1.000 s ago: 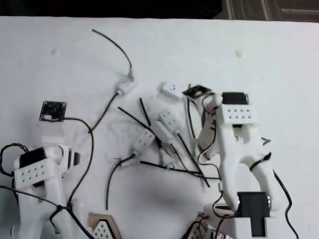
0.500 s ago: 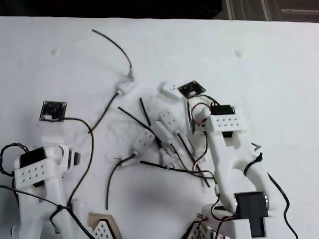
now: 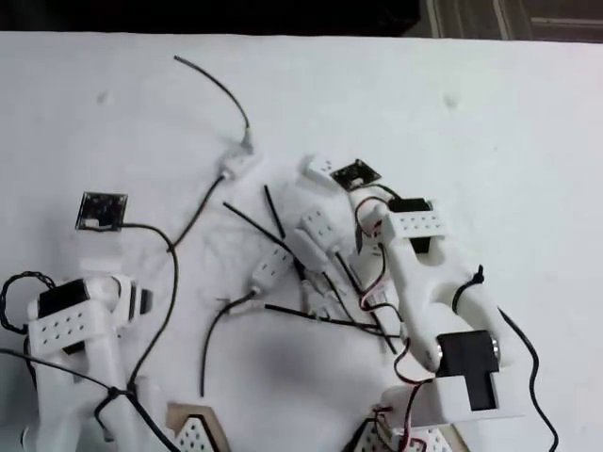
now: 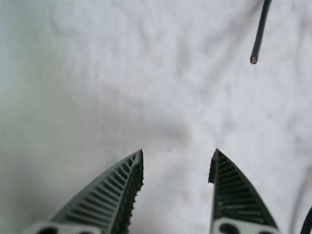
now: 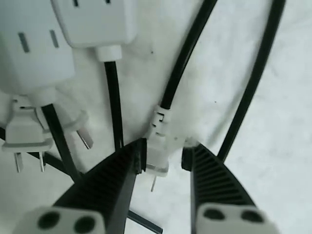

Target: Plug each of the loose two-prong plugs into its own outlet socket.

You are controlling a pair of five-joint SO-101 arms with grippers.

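The right gripper (image 5: 164, 145) stands narrowly open around a white two-prong plug (image 5: 157, 158), which lies on the table between its jaws; if they touch it, I cannot say surely. Just beyond lie two white outlet sockets (image 5: 92, 19) and a second plug (image 5: 27, 134). The left gripper (image 4: 178, 153) is open over the white table (image 4: 97, 73), near a black cable end (image 4: 253, 58)

The high view looks steeply down from a fixed spot over the white bench (image 3: 490, 113), taking in both arms and the cluster of plugs and sockets (image 3: 316, 231) at mid-bench. The left wrist view faces down past the left gripper (image 4: 176, 165), close over bare bench. The right wrist view faces down past the right gripper (image 5: 163, 153), very near that same cluster.
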